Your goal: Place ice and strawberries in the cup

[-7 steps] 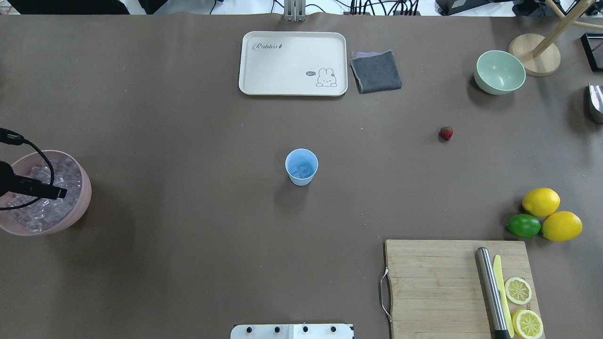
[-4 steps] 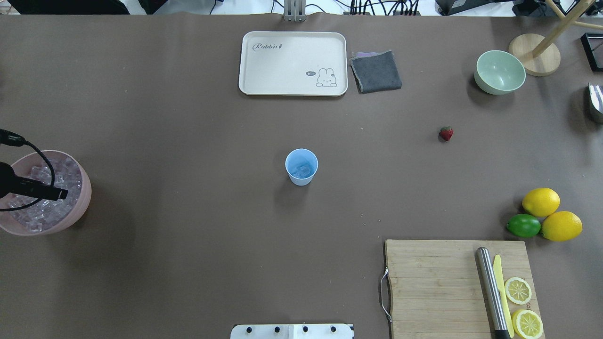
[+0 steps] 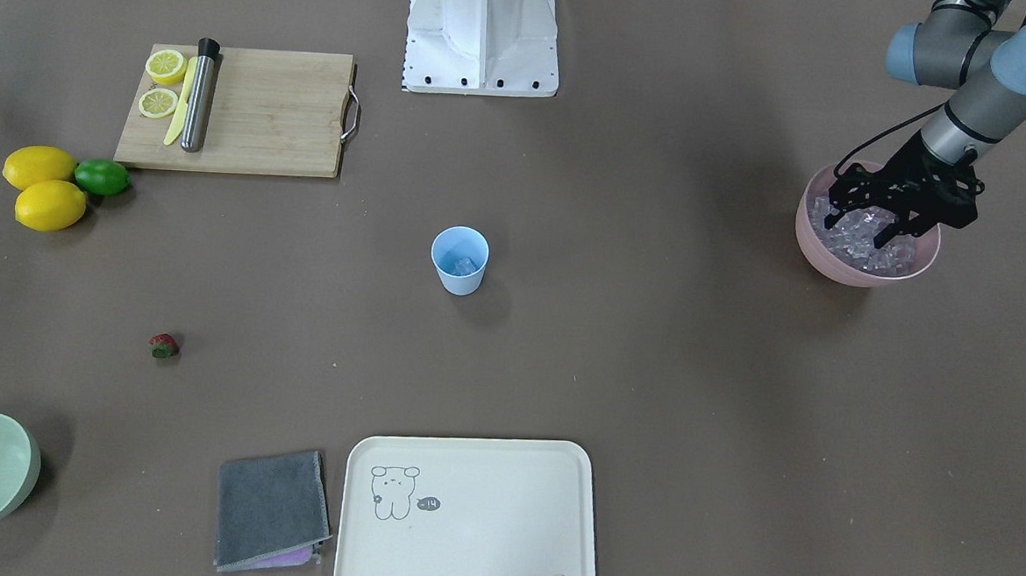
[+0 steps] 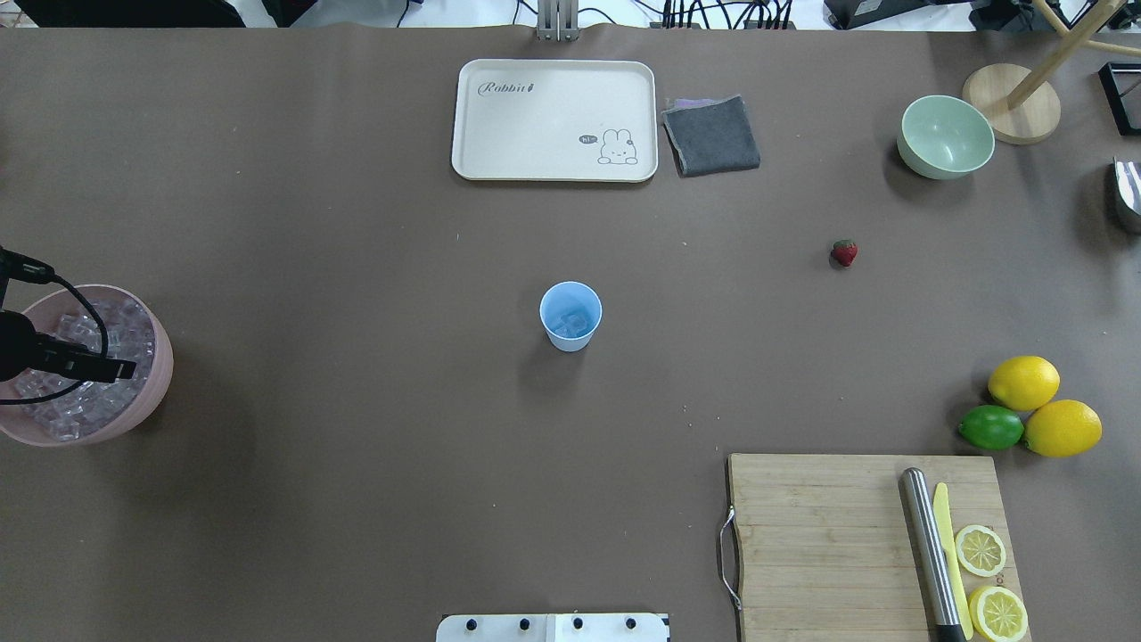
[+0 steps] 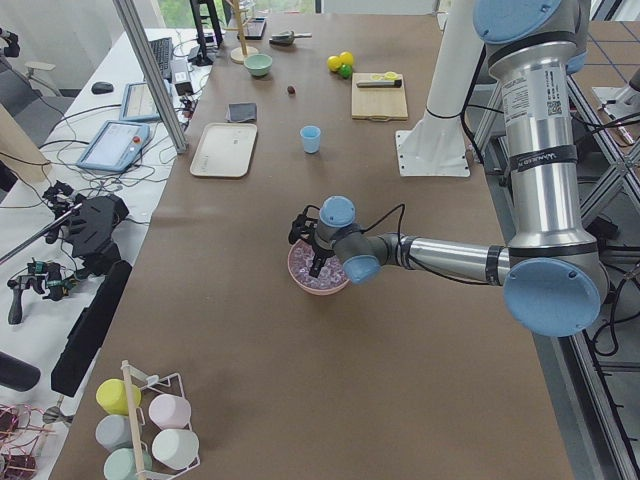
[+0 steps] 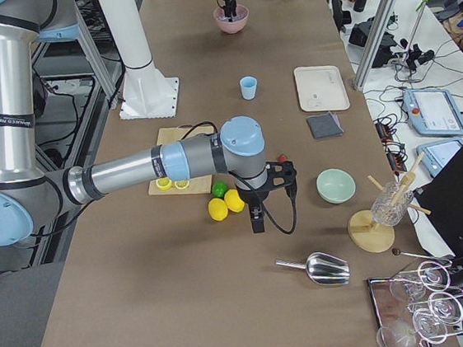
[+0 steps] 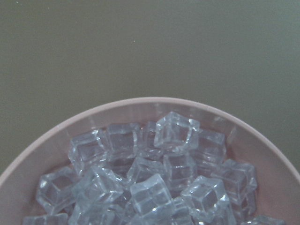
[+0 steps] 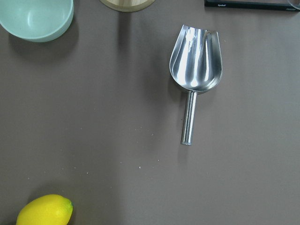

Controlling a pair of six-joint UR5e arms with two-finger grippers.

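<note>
At the tabletop's left edge, the left gripper [image 3: 872,221] dips its spread fingers into the ice [image 7: 154,187] heaped in a pink bowl [image 3: 865,277]; the blue cup [image 4: 570,316], mid-tabletop, holds a few cubes; the strawberry [image 4: 844,253] lies toward the right edge; the right gripper [image 6: 256,220] hangs beside the lemons [image 6: 218,210], its fingers wide open.

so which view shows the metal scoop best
The right wrist view: the scoop lies whole, bowl and handle, close up. Exterior right shows it small; overhead clips it at the right edge; the front-facing and left wrist views miss it.
</note>
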